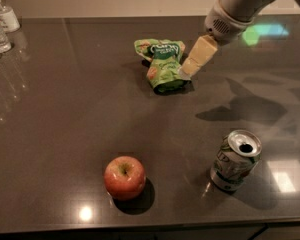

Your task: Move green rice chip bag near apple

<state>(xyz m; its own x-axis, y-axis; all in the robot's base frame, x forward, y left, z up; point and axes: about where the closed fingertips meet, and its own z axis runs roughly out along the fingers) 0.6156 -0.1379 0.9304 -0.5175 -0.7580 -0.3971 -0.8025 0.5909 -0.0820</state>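
The green rice chip bag (162, 64), crumpled light-green foil with a dark green label, lies at the far middle of the dark table (65, 124). The apple (124, 177), red with yellow patches, sits near the front edge, well apart from the bag. My gripper (189, 70) comes down from the upper right on a white arm. Its cream-coloured fingers (199, 54) hang right at the bag's right edge, well above the table.
A silver-green soda can (235, 160) stands opened at the front right. Clear plastic bottles (0, 24) stand at the far left corner. A pale wall runs behind the table's far edge.
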